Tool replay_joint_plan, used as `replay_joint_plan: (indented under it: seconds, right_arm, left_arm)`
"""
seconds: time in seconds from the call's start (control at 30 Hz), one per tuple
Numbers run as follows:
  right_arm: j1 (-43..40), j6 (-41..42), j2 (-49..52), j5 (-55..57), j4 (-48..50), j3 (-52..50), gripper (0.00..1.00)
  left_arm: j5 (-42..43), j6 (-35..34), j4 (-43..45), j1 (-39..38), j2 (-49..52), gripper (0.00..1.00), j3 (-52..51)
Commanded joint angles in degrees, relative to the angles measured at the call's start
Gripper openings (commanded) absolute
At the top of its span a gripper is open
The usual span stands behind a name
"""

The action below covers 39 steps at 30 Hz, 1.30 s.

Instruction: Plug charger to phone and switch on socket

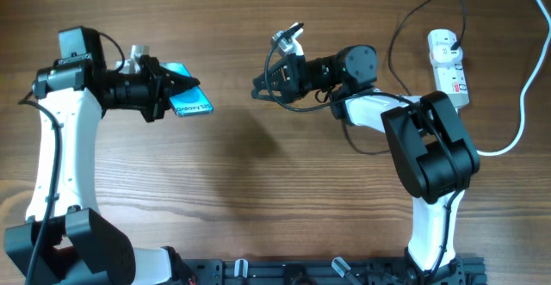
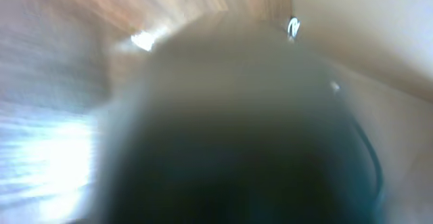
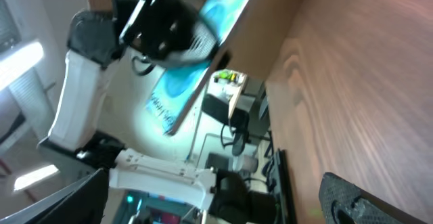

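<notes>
My left gripper (image 1: 176, 91) is shut on the phone (image 1: 193, 104), a flat turquoise-screened slab lifted off the table at the left. The left wrist view is filled by a dark blur. In the right wrist view the phone (image 3: 177, 92) shows tilted, clamped by the black left gripper (image 3: 159, 28). My right gripper (image 1: 257, 90) hovers at centre, pointing at the phone, open with nothing between its fingers; both fingertips show. The charger (image 1: 393, 44), a thin black cable, runs from the socket (image 1: 449, 65) and loops under the right wrist. Its tip is hidden.
The white power strip lies at the far right with a thick white cord (image 1: 521, 104) curving off the right edge. Wooden tabletop (image 1: 258, 190) lies between the arms. Both arm bases stand at the front edge.
</notes>
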Motion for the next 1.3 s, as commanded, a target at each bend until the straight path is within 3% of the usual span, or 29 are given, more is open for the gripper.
replay_joint_plan:
  seconds: [0.0,0.1,0.23,0.3,0.4,0.47,0.6,0.7,0.9,1.07,1.17,1.27]
  right_arm:
    - [-1.42,-5.53,1.07,4.72,-1.73,-0.68,1.0]
    - [-4.52,-5.4,1.07,4.61,-1.7,-0.72,0.99]
    - [-6.29,-7.28,1.07,5.92,-11.21,-1.27,1.0]
    - [-6.34,-14.36,1.07,5.97,-23.8,-1.27,1.0]
    - [-6.27,-25.99,1.07,4.57,-35.69,-1.27,1.0]
    - [-6.29,-31.15,1.07,0.13,-35.26,-1.25,1.0]
    - [-6.34,-30.73,1.07,-7.54,-35.28,-1.27,1.0]
    - [-6.27,-25.66,1.07,-8.85,-35.43,-1.27,0.89]
    - [-4.63,-24.65,1.07,-8.57,-37.48,-3.98,0.92]
    - [-4.68,-21.29,1.07,5.97,-35.06,-5.16,0.58]
    - [-4.74,-23.17,1.05,11.23,-35.5,-3.56,0.54]
    - [-6.25,-20.0,1.05,15.85,-36.54,-0.46,0.55]
  left_arm:
    - [17.27,0.37,0.5,-1.7,-1.07,0.04,0.98]
    - [28.83,0.37,1.53,-2.12,-1.07,0.04,0.98]
    - [29.64,-5.03,-3.85,-5.09,-1.09,0.04,0.98]
    - [29.62,-10.86,-6.82,-7.08,-1.07,0.04,0.98]
    - [29.33,-13.57,-8.63,-9.79,-1.14,0.04,0.98]
    - [28.98,-13.57,-10.14,-11.67,-1.14,0.04,0.98]
    - [29.35,-16.92,-13.2,-16.39,-1.2,0.04,0.98]
    - [31.89,-18.27,-14.53,-18.56,-1.51,0.04,1.01]
    - [33.11,-18.29,-14.58,-20.39,-2.47,0.04,1.01]
    - [33.27,-18.27,-14.56,-20.41,-3.23,0.04,1.01]
    - [32.81,-18.27,-14.53,-20.41,-3.23,0.04,1.01]
    - [32.33,-18.29,-14.53,-20.41,-3.23,0.04,1.01]
